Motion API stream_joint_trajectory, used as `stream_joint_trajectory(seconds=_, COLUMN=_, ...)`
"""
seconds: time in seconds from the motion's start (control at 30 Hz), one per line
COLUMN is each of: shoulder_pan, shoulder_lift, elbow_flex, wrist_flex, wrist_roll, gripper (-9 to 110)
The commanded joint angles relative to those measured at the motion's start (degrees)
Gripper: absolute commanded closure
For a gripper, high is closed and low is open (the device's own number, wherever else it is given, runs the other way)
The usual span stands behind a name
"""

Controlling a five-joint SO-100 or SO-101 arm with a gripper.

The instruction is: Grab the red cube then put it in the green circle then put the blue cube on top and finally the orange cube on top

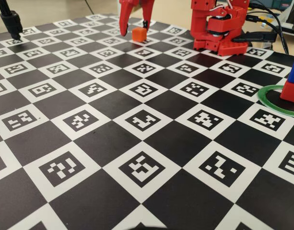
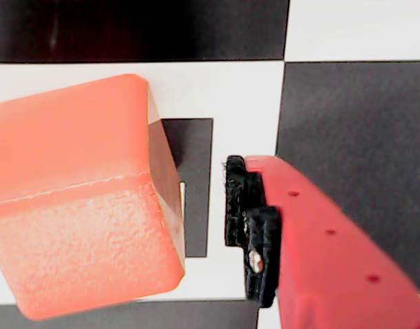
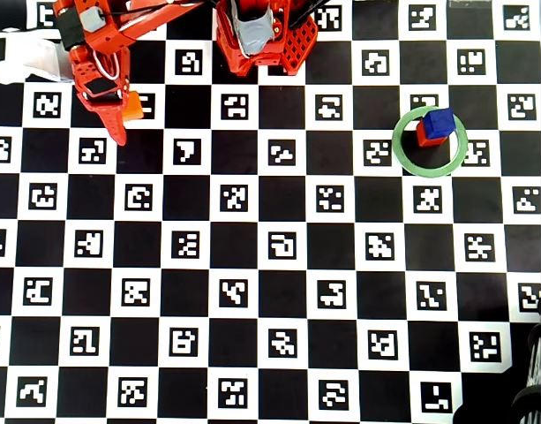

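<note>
Status at the far corner of the board: my gripper stands over the orange cube, jaws spread and straddling it, nothing clamped yet. In the wrist view the orange cube sits on a white marker square with a clear gap to the one padded finger visible on its right; the other finger lies outside that picture, so I judge the opening from the fixed view, where one prong shows on each side of the cube. I read this posture as alignment for a pinch on the cube's side faces.

Across the board, the red cube rests inside the green circle with the blue cube on top, set slightly off-centre in the overhead view. Two stacking steps therefore look complete; only the orange cube remains.

Limitations: the fixed view cuts off the ring and the stack at its right edge. In the overhead view the arm covers much of the orange cube. Finger contact cannot be confirmed from any camera.
</note>
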Motion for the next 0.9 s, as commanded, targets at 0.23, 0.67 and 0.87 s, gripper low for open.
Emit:
stream_joint_trajectory(seconds=0.23, shoulder_pan=1.4, shoulder_lift=5.8, elbow_flex=1.6, wrist_flex=-3.7, wrist_roll=-1.1, gripper=56)
stream_joint_trajectory(seconds=0.67, shoulder_pan=0.1, shoulder_lift=6.5, elbow_flex=1.1, wrist_flex=-4.0, wrist_roll=-5.2, gripper=56)
stream_joint_trajectory(seconds=0.87, shoulder_pan=-1.6, shoulder_lift=7.6, elbow_flex=0.3, wrist_flex=-3.9, wrist_roll=-8.1, gripper=56)
